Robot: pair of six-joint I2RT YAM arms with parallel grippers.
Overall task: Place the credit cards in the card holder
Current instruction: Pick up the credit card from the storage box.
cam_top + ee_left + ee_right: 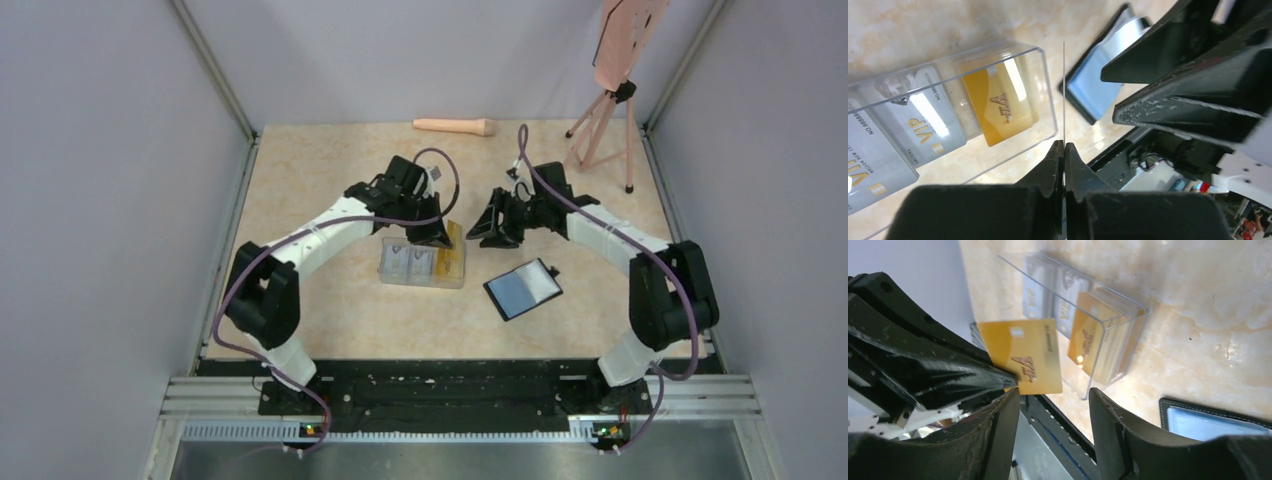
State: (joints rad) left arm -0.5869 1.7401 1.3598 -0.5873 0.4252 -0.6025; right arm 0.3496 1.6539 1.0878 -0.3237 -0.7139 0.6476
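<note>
My left gripper (430, 234) hangs over the right end of a clear plastic box (422, 264) and is shut on a yellow-orange credit card. The left wrist view shows that card edge-on as a thin line (1064, 90) rising from the closed tips (1064, 145); the right wrist view shows its flat face (1023, 356). More credit cards stay in the box, yellow (998, 105) and grey-white (923, 120). The card holder (523, 289) lies open, blue-grey pocket up, right of the box. My right gripper (497, 226) is open, (1054, 395) just beside the held card, holding nothing.
A pink tripod (603, 120) stands at the back right, holding a pink board. A pale cylinder (455, 126) lies along the back edge. Grey walls close in both sides. The black rail with the arm bases runs along the near edge (440, 385).
</note>
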